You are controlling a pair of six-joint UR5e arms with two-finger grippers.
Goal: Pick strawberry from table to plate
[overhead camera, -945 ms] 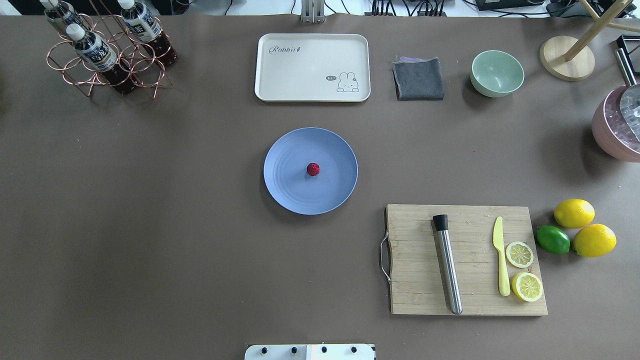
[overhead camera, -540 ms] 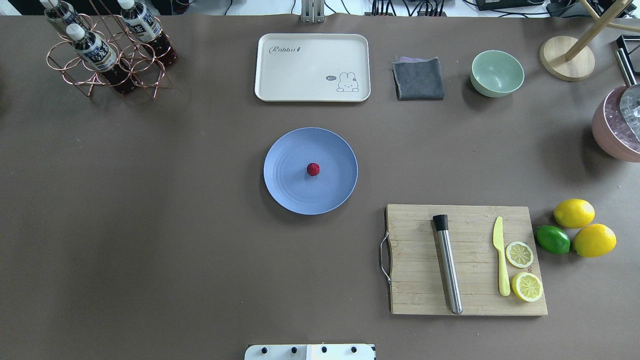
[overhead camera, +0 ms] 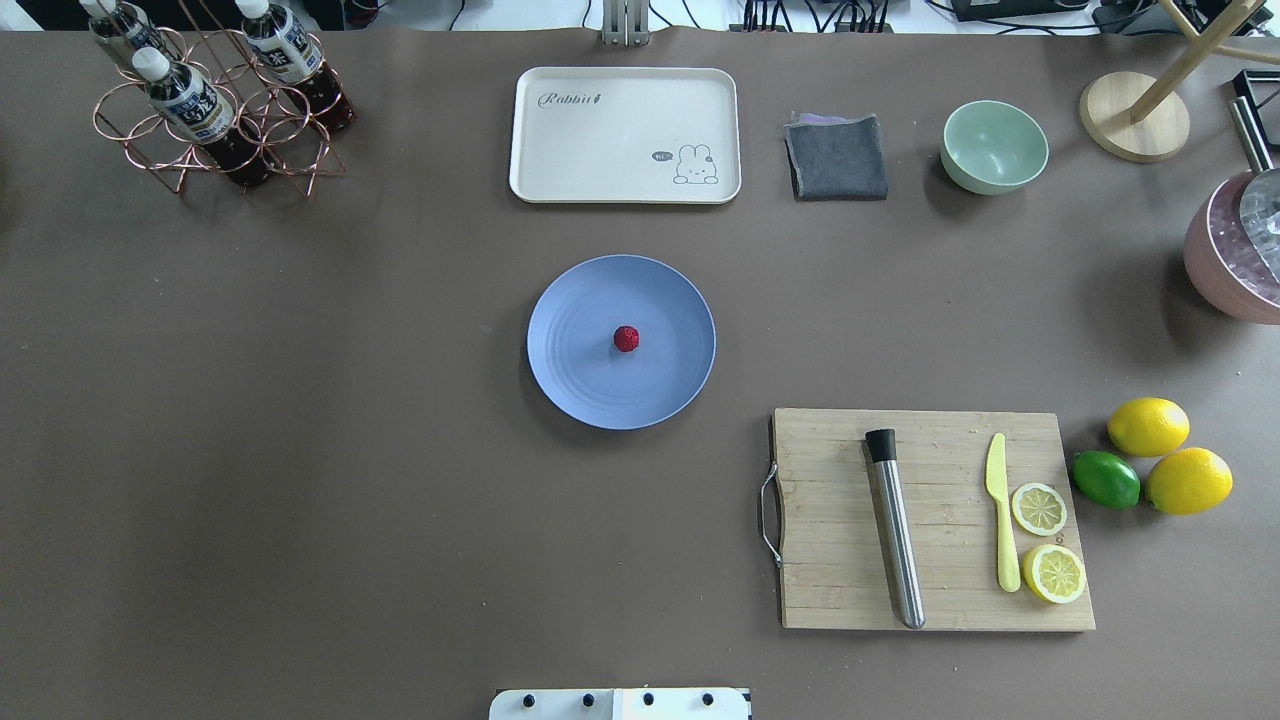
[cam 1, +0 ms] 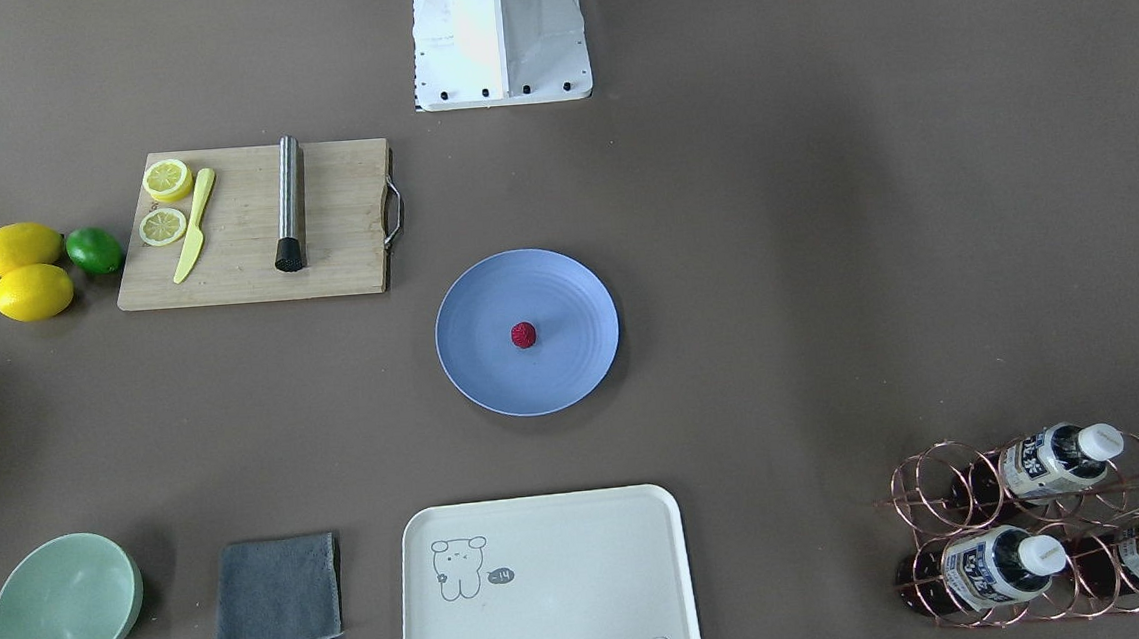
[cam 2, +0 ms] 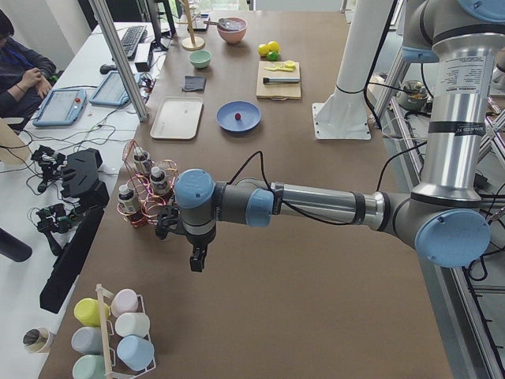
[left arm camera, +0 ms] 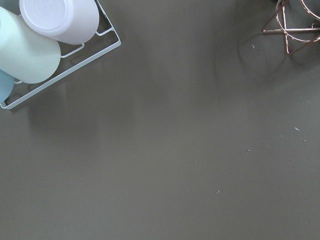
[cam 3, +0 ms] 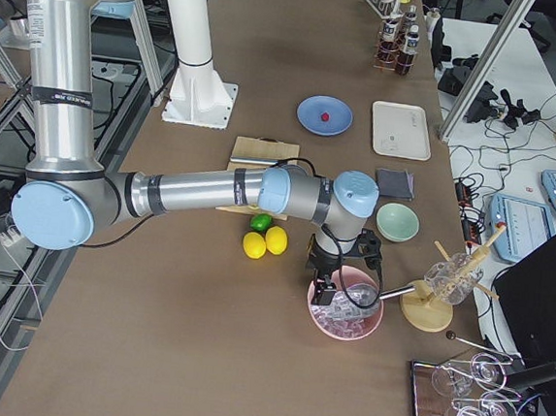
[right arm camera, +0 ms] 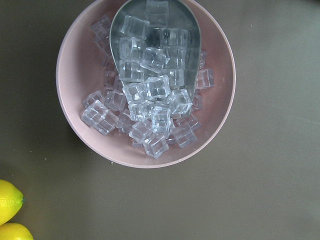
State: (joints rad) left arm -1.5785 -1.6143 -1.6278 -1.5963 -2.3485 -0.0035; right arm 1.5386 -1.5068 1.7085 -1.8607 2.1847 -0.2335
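The small dark-red strawberry (overhead camera: 626,338) lies in the middle of the round blue plate (overhead camera: 580,385), which sits at the centre of the grey-brown table (overhead camera: 300,450). The front-facing view shows the same: strawberry (cam 1: 523,335) on the plate (cam 1: 493,375). My left gripper (cam 2: 196,260) shows only in the exterior left view, hanging over bare table near the bottle rack, far from the plate; I cannot tell whether it is open or shut. My right gripper (cam 3: 327,292) shows only in the exterior right view, above the pink ice bowl; its state I cannot tell either.
A wooden cutting board (overhead camera: 930,520) with a steel muddler, yellow knife and lemon halves lies right of the plate. Lemons and a lime (overhead camera: 1105,478), a cream tray (overhead camera: 625,135), grey cloth (overhead camera: 838,158), mint bowl (overhead camera: 994,146), bottle rack (overhead camera: 215,100) and pink ice bowl (right arm camera: 145,85) ring the table.
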